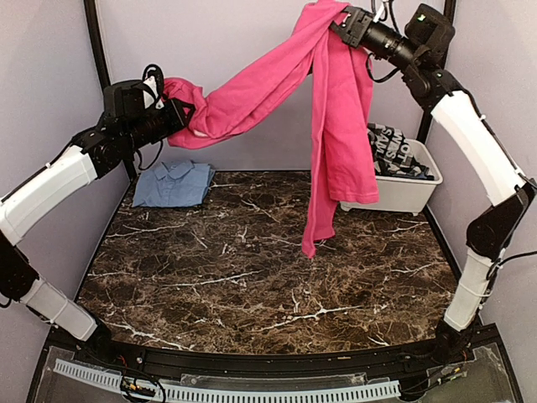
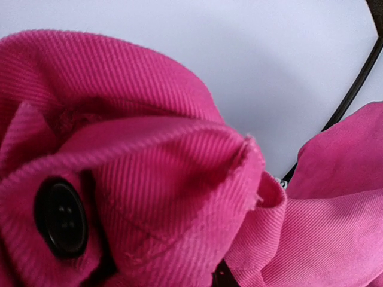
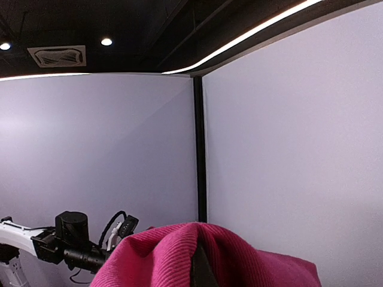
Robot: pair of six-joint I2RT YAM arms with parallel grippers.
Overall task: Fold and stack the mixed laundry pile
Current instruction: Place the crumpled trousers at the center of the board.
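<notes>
A magenta-pink cloth hangs stretched in the air between both grippers, high above the table. My left gripper is slightly open around its left end, where a black button shows in the bunched fabric. My right gripper is shut on its top right part; a long part hangs down from it to just above the table. A folded light-blue piece lies at the back left. A black-and-white garment sits in the tub. The navy-blue sheet is out of view.
A white plastic tub stands at the back right of the dark marble table. Grey walls and black posts close in the back and sides. The left arm shows in the right wrist view.
</notes>
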